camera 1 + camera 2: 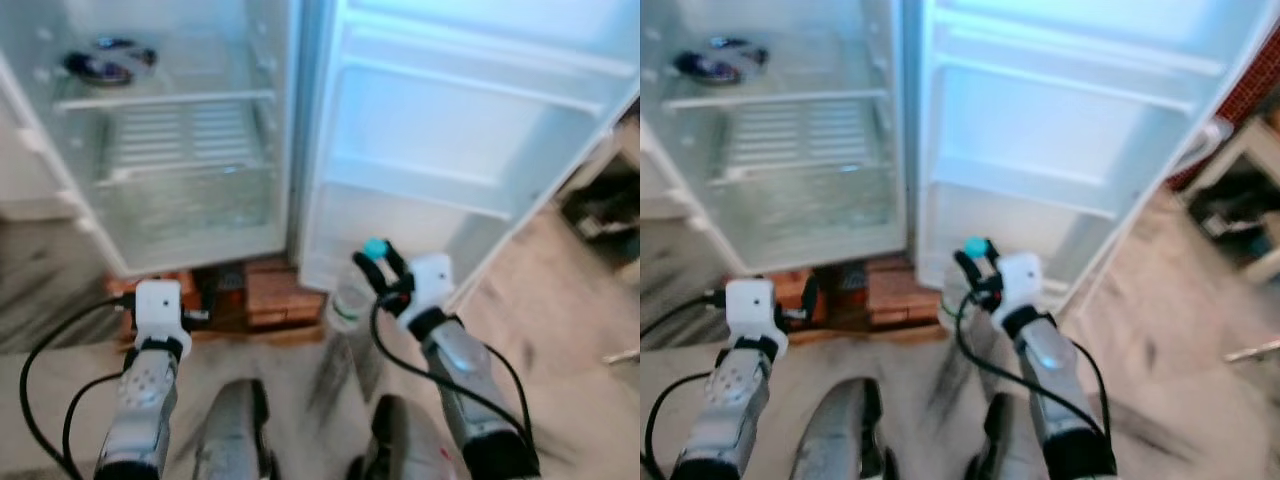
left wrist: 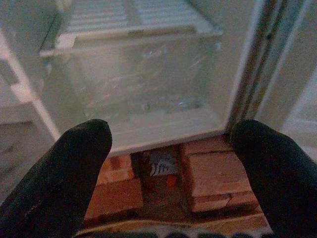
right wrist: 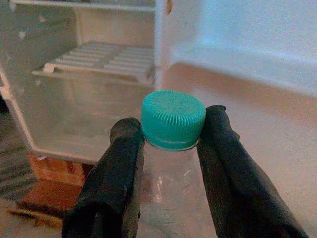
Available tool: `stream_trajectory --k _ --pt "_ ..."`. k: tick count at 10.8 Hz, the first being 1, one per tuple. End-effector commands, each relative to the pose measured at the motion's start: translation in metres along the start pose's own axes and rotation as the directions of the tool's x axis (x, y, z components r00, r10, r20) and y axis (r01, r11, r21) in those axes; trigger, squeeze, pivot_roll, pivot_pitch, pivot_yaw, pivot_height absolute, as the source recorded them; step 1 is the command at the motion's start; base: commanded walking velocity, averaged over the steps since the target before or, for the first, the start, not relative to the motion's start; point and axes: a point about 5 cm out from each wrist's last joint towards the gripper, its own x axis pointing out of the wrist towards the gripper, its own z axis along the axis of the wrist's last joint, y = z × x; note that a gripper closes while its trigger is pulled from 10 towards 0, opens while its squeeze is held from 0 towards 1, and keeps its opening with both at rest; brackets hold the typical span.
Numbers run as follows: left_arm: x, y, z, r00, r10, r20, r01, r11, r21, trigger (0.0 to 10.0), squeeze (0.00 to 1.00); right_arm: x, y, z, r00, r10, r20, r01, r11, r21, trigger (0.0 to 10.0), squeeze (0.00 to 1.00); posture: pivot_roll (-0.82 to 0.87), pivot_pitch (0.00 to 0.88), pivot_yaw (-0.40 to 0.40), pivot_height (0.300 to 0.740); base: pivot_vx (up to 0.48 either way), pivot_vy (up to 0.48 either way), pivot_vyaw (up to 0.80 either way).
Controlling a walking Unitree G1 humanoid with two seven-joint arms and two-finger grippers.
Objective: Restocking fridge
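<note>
An open white fridge (image 1: 180, 215) stands before me on a base of red bricks (image 1: 275, 290), its door (image 1: 470, 130) swung out to the right. My right gripper (image 1: 385, 270) is shut on the neck of a clear plastic bottle (image 1: 350, 305) with a teal cap (image 3: 173, 119), held low in front of the door. Its fingers (image 3: 119, 163) clamp just under the cap. My left gripper (image 1: 205, 300) is open, low in front of the bricks, with nothing between its fingers (image 2: 64, 173). A dark packet (image 1: 105, 62) lies on the upper shelf.
A white wire shelf (image 1: 175, 140) sits above a clear bottom drawer (image 2: 133, 79). The door holds white rack shelves (image 1: 460, 185). Dark clutter (image 1: 605, 210) stands at the right beyond the door. Grey floor (image 1: 560, 320) spreads around me.
</note>
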Motion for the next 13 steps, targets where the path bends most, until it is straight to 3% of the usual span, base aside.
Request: stream_trajectory --k 1,9,13 --pt "0.0006 -0.0090 0.0039 0.999 -0.035 0.019 0.035 0.999 0.018 10.0 0.00 -0.0034 -0.0122 0.0039 0.999 -0.048 0.018 0.048 0.999 -0.024 10.0 0.00 0.11 0.049 -0.042 0.600 0.322 0.000 0.00" --pt "0.0005 -0.0112 0.0026 0.999 -0.046 0.009 0.046 0.999 0.012 10.0 0.00 -0.0035 -0.0139 0.0033 0.998 -0.064 0.020 0.065 0.997 -0.032 10.0 0.00 0.11 0.054 -0.039 0.600 0.322 0.000 0.00" --pt "-0.0003 -0.0109 0.0004 0.999 -0.046 -0.002 0.046 0.999 0.009 10.0 0.00 -0.0029 -0.0175 0.0025 0.996 -0.087 0.015 0.087 0.995 -0.053 10.0 0.00 0.11 0.057 -0.042 0.600 0.000 0.000 0.00"
